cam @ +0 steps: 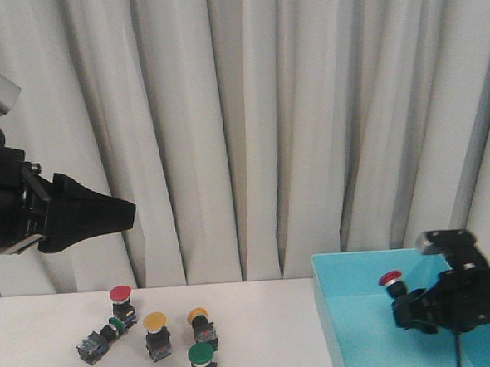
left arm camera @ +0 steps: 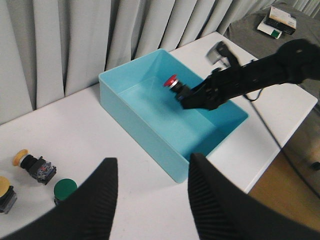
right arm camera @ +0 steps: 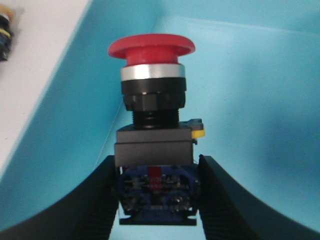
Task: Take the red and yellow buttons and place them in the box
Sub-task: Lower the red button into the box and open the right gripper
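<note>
Only right gripper (right arm camera: 156,200) close-up shows fingers (right arm camera: 220,200) clamping red button (right arm camera: 152,90).

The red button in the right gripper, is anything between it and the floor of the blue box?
Nothing visible. The right gripper holds the red button by its dark body, inside the walls of the box, and only bare turquoise floor shows around it.
</note>
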